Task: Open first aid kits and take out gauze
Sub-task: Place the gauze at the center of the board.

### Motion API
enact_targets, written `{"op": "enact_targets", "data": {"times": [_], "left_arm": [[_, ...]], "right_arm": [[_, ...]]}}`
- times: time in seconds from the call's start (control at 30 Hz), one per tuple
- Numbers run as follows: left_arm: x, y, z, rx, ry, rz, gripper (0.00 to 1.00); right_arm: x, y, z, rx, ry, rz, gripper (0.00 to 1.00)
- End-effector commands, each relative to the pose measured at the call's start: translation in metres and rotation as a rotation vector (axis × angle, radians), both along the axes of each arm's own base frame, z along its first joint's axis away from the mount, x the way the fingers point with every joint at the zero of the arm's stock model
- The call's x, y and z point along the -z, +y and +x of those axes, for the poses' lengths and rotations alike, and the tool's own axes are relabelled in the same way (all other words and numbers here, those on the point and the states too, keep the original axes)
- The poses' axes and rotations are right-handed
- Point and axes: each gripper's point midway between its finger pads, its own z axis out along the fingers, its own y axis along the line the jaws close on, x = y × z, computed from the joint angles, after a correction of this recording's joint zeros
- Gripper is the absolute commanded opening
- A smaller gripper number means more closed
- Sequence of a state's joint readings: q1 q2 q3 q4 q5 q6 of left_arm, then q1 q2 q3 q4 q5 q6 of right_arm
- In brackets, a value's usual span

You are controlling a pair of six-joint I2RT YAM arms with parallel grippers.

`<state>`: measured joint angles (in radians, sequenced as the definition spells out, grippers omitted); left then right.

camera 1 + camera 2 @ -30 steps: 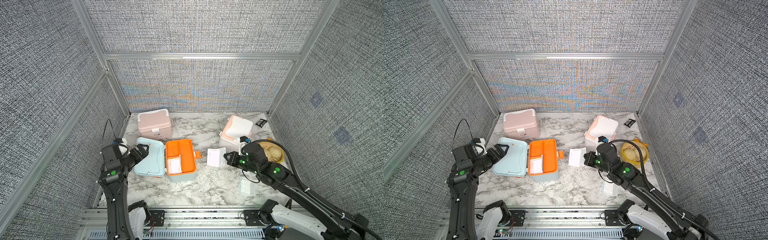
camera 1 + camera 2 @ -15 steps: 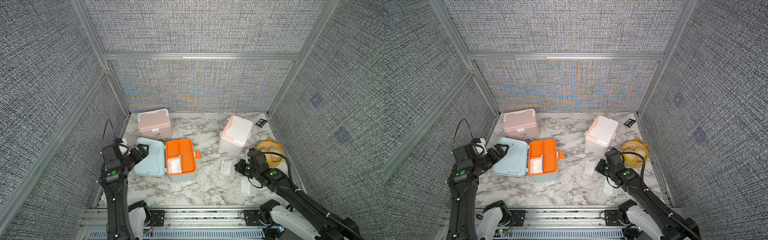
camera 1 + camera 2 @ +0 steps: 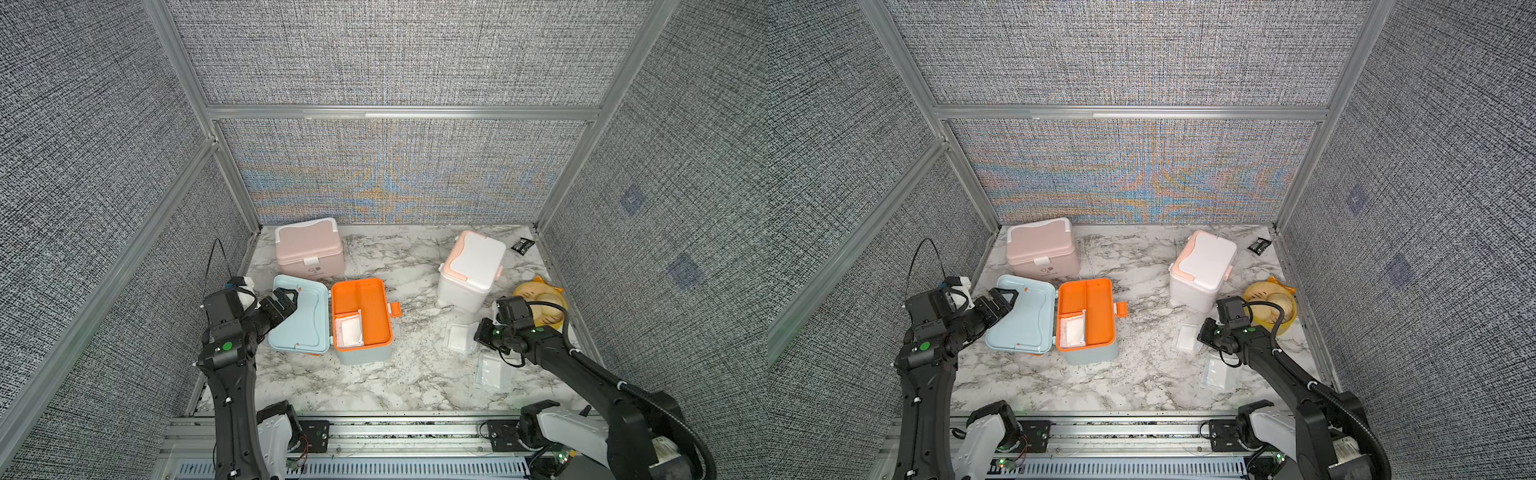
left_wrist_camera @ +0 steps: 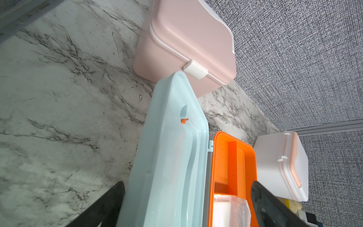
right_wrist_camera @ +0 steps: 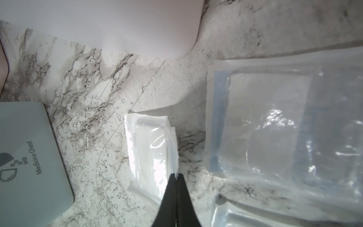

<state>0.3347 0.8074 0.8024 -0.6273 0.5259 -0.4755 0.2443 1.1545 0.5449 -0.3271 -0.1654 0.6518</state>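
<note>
Right tool (image 5: 176, 175) pinched shut on gauze packet (image 5: 152, 149) edge over marble counter (image 3: 415, 374), left tool (image 3: 286, 305) spread wide astride open blue-and-orange kit (image 3: 361, 320) lid, second gauze packet (image 3: 492, 372) lying nearby.

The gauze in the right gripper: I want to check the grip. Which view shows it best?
The right wrist view: the right gripper, shut, pinches the gauze by its packet edge. Both top views show the packet small, beside the gripper. The left wrist view does not show it.
</note>
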Motion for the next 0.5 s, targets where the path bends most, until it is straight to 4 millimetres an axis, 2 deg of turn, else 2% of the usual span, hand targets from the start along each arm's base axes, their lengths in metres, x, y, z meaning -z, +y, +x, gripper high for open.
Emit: {"op": "enact_targets", "data": {"times": [0.0, 0.2, 0.3, 0.47], "left_arm": [[-0.003, -0.002, 0.002, 0.014, -0.020, -0.004, 0.98], [-0.003, -0.002, 0.003, 0.017, -0.022, -0.006, 0.98], [-0.004, -0.003, 0.003, 0.017, -0.022, -0.009, 0.98], [-0.004, -0.003, 0.003, 0.019, -0.026, -0.010, 0.98]], "right_arm": [[-0.002, 0.007, 0.010, -0.043, -0.027, 0.018, 0.00], [0.002, 0.011, 0.024, -0.041, -0.023, 0.035, 0.00], [0.001, 0.013, 0.026, -0.044, -0.010, 0.041, 0.16], [-0.009, 0.014, 0.017, -0.051, 0.004, 0.053, 0.48]]}}
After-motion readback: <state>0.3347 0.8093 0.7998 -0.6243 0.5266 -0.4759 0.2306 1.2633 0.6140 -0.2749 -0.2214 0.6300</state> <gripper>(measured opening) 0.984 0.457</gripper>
